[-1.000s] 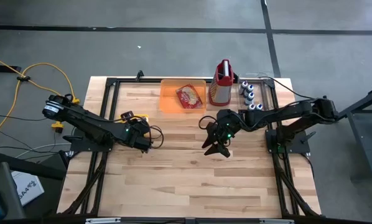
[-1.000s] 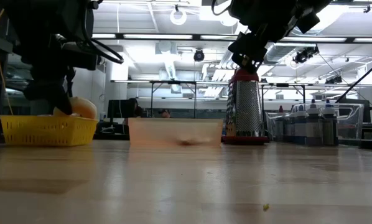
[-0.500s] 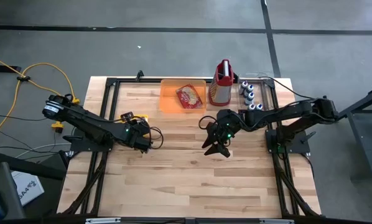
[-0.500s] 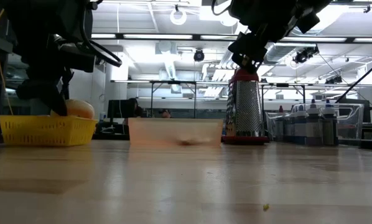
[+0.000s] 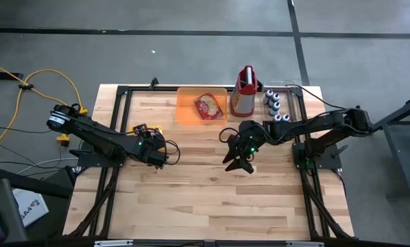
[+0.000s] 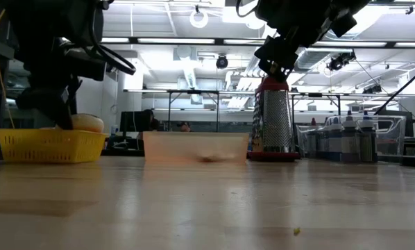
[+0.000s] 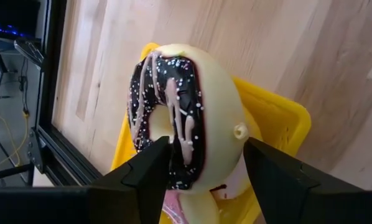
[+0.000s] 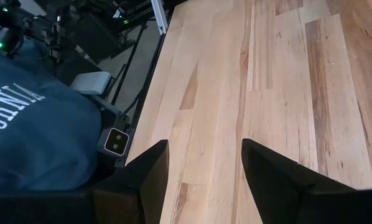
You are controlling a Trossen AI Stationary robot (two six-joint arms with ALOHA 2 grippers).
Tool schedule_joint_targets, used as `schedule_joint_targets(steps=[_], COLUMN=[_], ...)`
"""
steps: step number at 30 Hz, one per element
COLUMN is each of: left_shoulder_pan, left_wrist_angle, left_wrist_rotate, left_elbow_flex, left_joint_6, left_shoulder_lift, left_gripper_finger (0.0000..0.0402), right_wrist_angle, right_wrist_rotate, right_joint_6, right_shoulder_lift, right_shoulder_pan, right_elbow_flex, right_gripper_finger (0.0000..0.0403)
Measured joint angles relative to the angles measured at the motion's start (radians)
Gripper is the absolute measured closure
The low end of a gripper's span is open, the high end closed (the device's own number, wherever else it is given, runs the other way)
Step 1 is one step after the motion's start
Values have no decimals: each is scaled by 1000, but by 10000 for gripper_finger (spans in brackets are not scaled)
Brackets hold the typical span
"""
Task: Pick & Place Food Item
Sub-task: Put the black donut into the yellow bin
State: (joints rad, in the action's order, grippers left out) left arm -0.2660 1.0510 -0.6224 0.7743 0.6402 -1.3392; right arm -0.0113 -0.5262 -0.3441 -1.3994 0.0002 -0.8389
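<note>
A doughnut (image 7: 186,112) with dark icing, sprinkles and pale drizzle stands on its edge in the yellow basket (image 7: 279,118) near the table's left side. In the low view, the doughnut (image 6: 86,123) shows just over the basket's rim (image 6: 51,144). My left gripper (image 7: 204,155) is open and slants down over the basket, one finger on either side of the doughnut. My right gripper (image 5: 238,163) hangs open above the middle of the table, with nothing between its fingers (image 8: 204,155). My left gripper's fingers (image 7: 155,162) stand close beside the doughnut's two faces. I cannot tell whether they touch it. The doughnut's lower part is down in the basket.
An orange bin (image 5: 184,110) holding a red food pack (image 5: 208,106) stands at the far middle. A metal grater (image 5: 244,96) with a red top and several small bottles (image 5: 273,103) stand to its right. A person's blue sleeve (image 8: 30,137) shows off the table's edge.
My left gripper has opened over the basket without shifting place. The doughnut has sunk lower, from well above the basket's rim to just over it. My right arm has kept still.
</note>
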Motion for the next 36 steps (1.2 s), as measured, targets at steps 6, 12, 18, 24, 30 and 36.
schedule_joint_targets(steps=[6, 12, 18, 24, 30, 36], left_shoulder_pan=[0, 0, 0, 0, 0, 0], left_wrist_angle=[34, 73, 81, 126, 183, 186], left_wrist_rotate=[-1, 9, 24, 26, 25, 26], left_elbow_flex=[23, 37, 37, 53, 73, 72], left_joint_6=[3, 6, 8, 8, 17, 16], left_shoulder_lift=[0, 1, 2, 2, 3, 3], left_gripper_finger=[206, 206, 206, 206, 206, 206], right_wrist_angle=[0, -1, -1, -2, -2, -2], right_wrist_rotate=[0, 0, -1, -6, -7, -7], right_joint_6=[0, 0, 0, 0, 0, 0], right_shoulder_lift=[0, 0, 0, 0, 0, 0], right_shoulder_pan=[0, 0, 0, 0, 0, 0], right_elbow_flex=[0, 0, 0, 0, 0, 0], right_gripper_finger=[213, 213, 213, 213, 213, 213])
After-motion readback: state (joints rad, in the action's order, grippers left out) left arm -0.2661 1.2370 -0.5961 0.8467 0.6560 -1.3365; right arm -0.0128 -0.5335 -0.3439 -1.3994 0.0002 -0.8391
